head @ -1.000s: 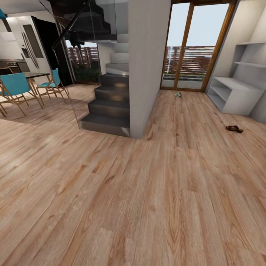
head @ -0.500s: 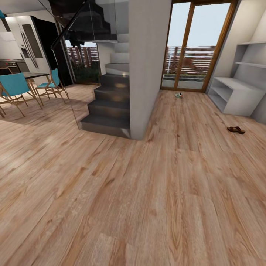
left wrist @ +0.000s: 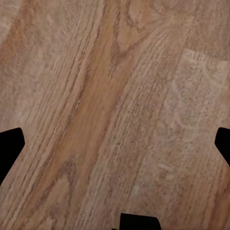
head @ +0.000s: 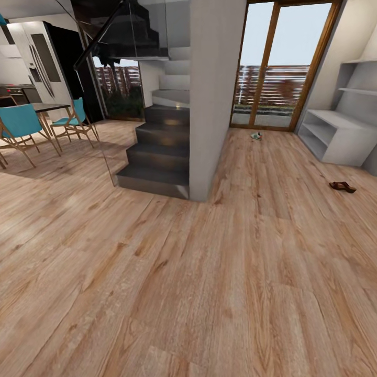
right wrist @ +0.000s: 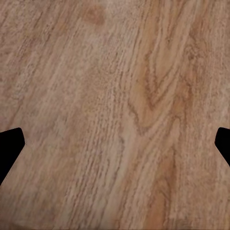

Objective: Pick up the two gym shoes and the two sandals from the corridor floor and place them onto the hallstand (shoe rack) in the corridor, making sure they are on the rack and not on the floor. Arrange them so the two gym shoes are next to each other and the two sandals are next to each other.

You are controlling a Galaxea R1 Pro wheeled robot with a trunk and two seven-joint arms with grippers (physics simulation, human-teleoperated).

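Note:
Far down the corridor floor (head: 251, 246), one white and teal gym shoe (head: 256, 136) lies near the glass door. One dark-brown sandal (head: 342, 186) rests on the planks at the right, in front of the white hallstand (head: 335, 133), which stands against the right wall. In the left wrist view my left gripper (left wrist: 115, 143) hangs open over bare wood planks, its black fingertips (left wrist: 9, 148) far apart. My right gripper (right wrist: 115, 143) is open too, with nothing between its fingertips (right wrist: 9, 146) but floor.
A grey pillar (head: 214, 99) and dark stairs (head: 157, 157) stand in the middle, left of the corridor. Blue chairs (head: 23, 125) and a table are at the far left. A glass door (head: 277, 68) closes the corridor's end. White wall shelves (head: 358, 78) hang above the hallstand.
The whole head view has shifted, so the camera has moved: pillar, shoe and sandal now sit a little further right in the picture. Nothing on the floor has been moved.

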